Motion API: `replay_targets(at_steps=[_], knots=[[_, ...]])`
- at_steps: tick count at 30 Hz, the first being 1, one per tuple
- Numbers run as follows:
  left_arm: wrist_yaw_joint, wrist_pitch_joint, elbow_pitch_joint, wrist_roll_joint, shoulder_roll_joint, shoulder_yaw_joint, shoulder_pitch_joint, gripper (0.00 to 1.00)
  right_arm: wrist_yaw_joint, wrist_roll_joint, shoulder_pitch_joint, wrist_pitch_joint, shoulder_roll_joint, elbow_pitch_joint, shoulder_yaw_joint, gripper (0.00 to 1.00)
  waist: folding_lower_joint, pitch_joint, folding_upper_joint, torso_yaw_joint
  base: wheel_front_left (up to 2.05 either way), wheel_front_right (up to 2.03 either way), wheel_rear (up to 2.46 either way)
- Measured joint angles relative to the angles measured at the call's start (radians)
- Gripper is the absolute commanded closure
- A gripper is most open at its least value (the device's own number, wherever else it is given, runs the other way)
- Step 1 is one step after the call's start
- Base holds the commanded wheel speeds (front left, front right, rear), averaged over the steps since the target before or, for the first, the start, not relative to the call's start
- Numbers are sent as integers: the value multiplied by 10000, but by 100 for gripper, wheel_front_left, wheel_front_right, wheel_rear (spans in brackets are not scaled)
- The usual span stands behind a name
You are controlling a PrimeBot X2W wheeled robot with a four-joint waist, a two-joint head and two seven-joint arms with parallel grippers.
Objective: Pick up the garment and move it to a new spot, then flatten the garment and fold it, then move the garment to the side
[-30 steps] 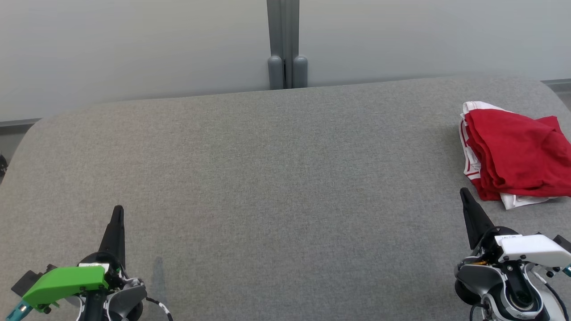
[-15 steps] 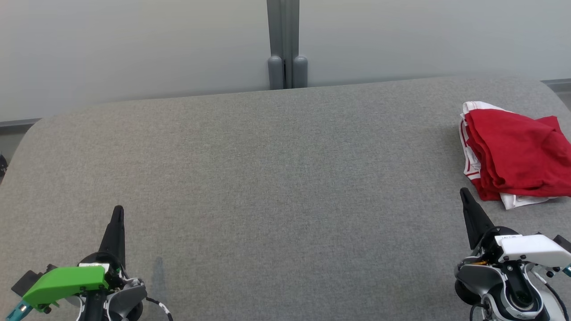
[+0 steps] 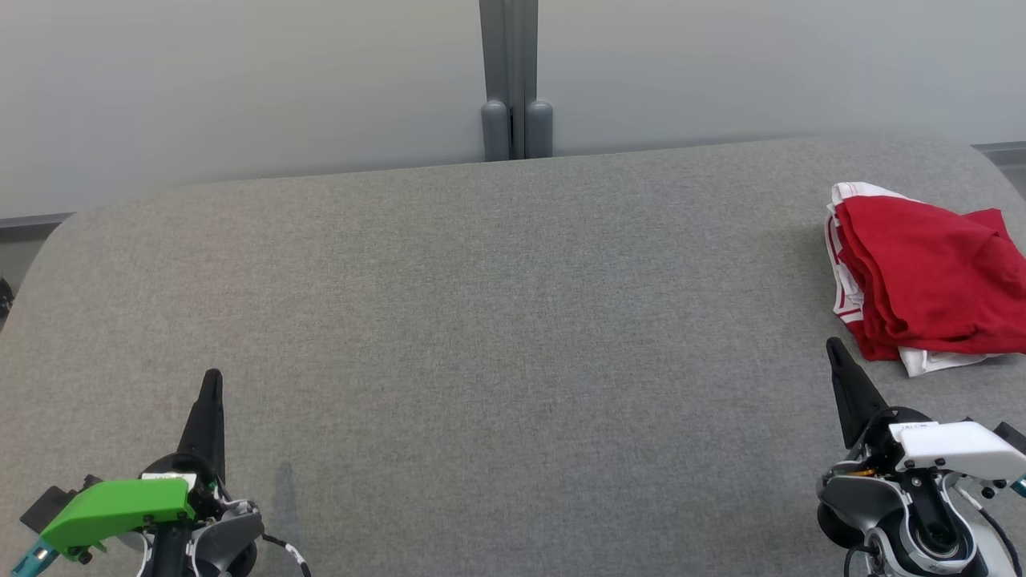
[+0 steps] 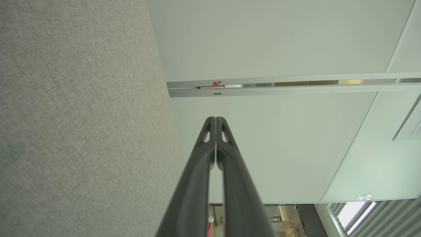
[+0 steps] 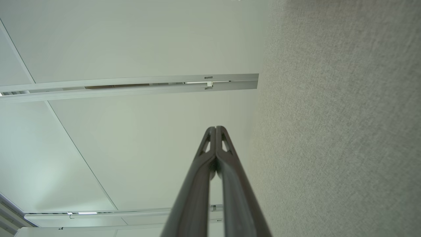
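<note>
The red garment lies in a loosely folded heap at about 3 o'clock on the grey fabric table, hard against the right edge of the head view, which cuts it off. A white band with red stripes shows along its 9 o'clock side, and more white cloth pokes out beneath it at 6 o'clock. Nothing touches it.

The right gripper sits at 5 o'clock in the head view, its dark fingers pointing toward 11 o'clock. The garment lies near the tip, at about 1 o'clock from it, with a strip of bare table between them. In the right wrist view the right gripper is clenched, the two fingers pressed together along their tips with nothing between them. A white housing caps its wrist.

The left gripper is at 7 o'clock, well apart from the garment, over bare table. In the left wrist view the left gripper is likewise clenched on nothing. A green housing caps that wrist.

Beyond the table's far edge, at 12 o'clock, a grey post divides pale wall panels.
</note>
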Motion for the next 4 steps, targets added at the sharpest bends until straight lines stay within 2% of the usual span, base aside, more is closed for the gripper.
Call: replay_targets(at_steps=[4], knots=[[0, 0, 0, 0, 0, 2, -1, 100, 0, 0, 0, 0, 2, 0, -2, 100, 0, 0, 0, 0, 0, 0, 0]])
